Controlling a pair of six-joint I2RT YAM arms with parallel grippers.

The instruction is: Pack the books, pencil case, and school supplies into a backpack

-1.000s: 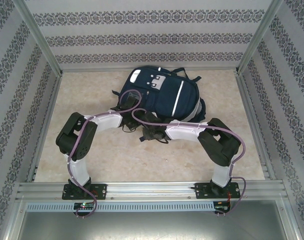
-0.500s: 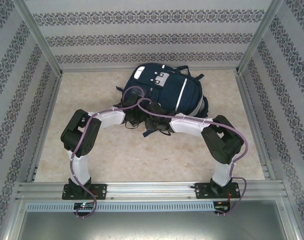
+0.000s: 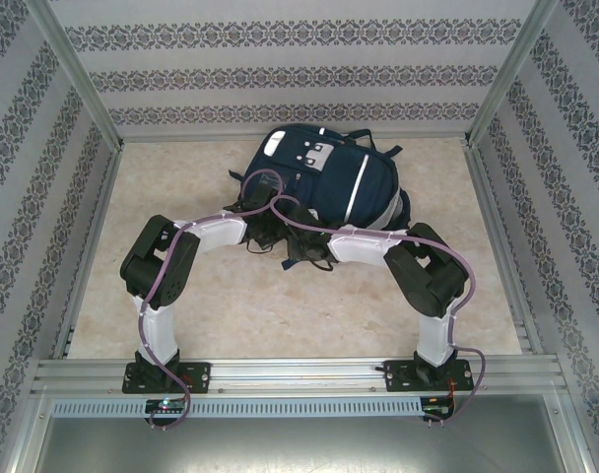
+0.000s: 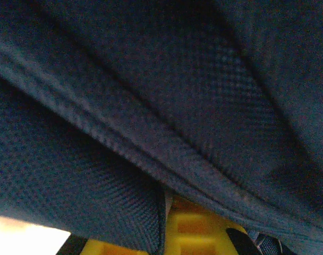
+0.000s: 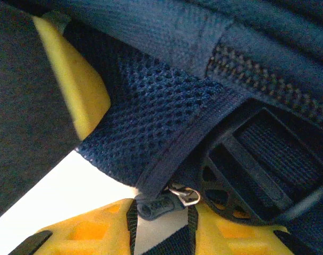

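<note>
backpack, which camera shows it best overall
Top external: the whole navy backpack, white stripes and straps visible. Left wrist gives blurred close-up fabric with a seam; right wrist gives mesh, zipper teeth and a zipper pull.

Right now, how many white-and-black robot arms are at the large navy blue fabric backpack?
2. The left arm reaches the backpack from the left; the right arm meets its near edge from the right.
</note>
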